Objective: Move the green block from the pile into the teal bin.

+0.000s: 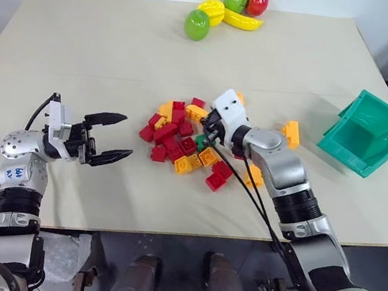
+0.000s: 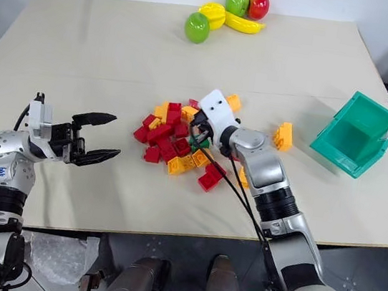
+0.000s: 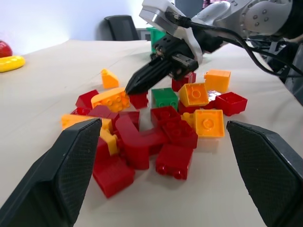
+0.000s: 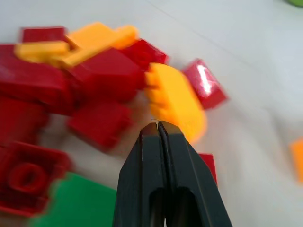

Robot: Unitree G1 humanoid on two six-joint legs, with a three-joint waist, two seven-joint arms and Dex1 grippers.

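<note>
Left gripper (image 1: 112, 136) is hovering over bare table (image 1: 107, 46) at the left, its two black fingers spread wide and holding nothing, pointing toward the pile (image 1: 184, 140) of red and yellow-orange bricks. Right gripper (image 3: 137, 84) is poised over the middle of that pile with its fingers pressed together on nothing, as the right wrist view confirms. Green block (image 3: 164, 98) is lying among the bricks just beside and below those closed tips, with red and orange bricks touching its sides; it is not yet grasped. Teal bin (image 1: 363, 133) is standing well apart at the right, its cut-away front facing the pile. Toy fruits (image 1: 225, 12) are resting at the far edge. Judged risks: closed fingers descending now would be pushing the block aside or burying it; once reopened, crowding neighbours could be pinched along with it, or the small brick could be slipping from the tips during transfer.
</note>
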